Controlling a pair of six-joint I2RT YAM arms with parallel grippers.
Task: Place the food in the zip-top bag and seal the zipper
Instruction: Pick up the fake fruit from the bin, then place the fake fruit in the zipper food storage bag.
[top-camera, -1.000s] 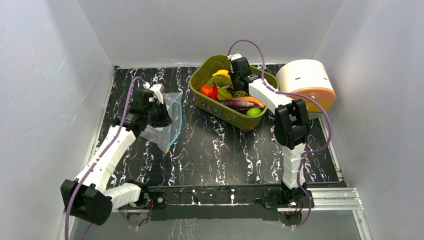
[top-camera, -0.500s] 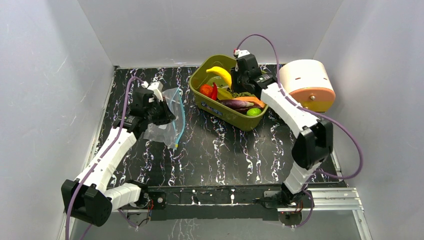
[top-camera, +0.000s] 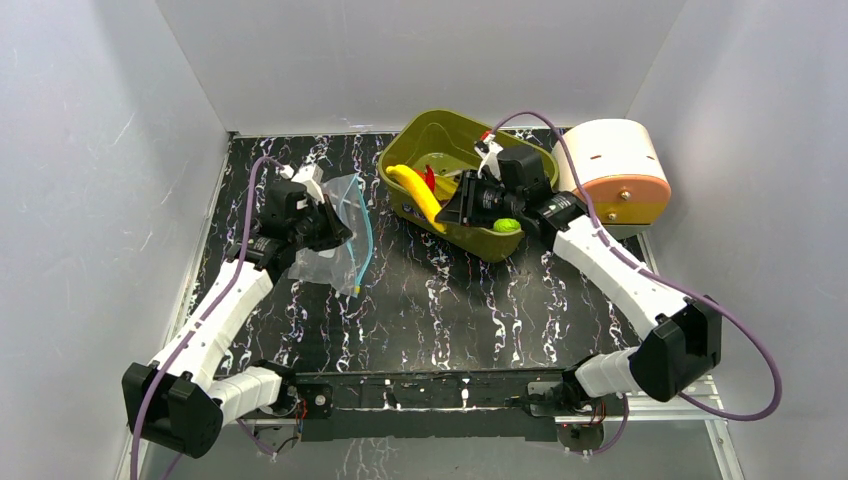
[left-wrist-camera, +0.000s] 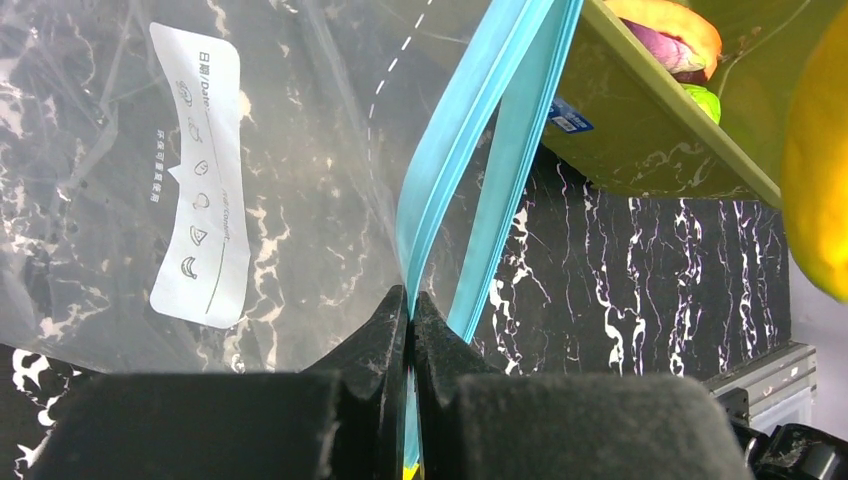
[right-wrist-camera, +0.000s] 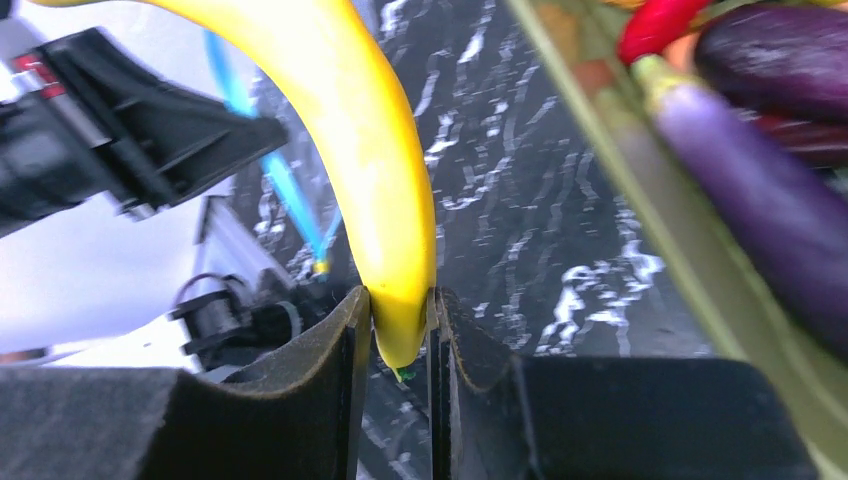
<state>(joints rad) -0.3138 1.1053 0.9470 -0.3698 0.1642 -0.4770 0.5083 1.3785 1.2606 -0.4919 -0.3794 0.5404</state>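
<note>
My left gripper (top-camera: 328, 226) is shut on one lip of the teal-blue zipper (top-camera: 366, 240) of the clear zip-top bag (top-camera: 335, 205) and holds the mouth up and open; the left wrist view shows the pinch (left-wrist-camera: 411, 300) on the strip (left-wrist-camera: 480, 130). My right gripper (top-camera: 452, 210) is shut on the stem end of the yellow banana (top-camera: 412, 192), held over the tub's front-left rim; the right wrist view shows the grip (right-wrist-camera: 400, 305) on the banana (right-wrist-camera: 350, 130). Purple eggplant (right-wrist-camera: 760, 190), red chili (right-wrist-camera: 660, 25) and green fruit (top-camera: 507, 225) lie in the tub. Carrot and tomato are partly hidden.
The olive-green tub (top-camera: 440, 140) stands at the back centre, right of the bag. A white and orange cylinder (top-camera: 612, 165) sits at the back right against the wall. White walls enclose the black marbled table (top-camera: 450, 310) on three sides.
My right gripper has lifted the banana out of the tub and swung it left and forward toward the bag. My left gripper holds the bag's lip with the mouth turned a little more open.
</note>
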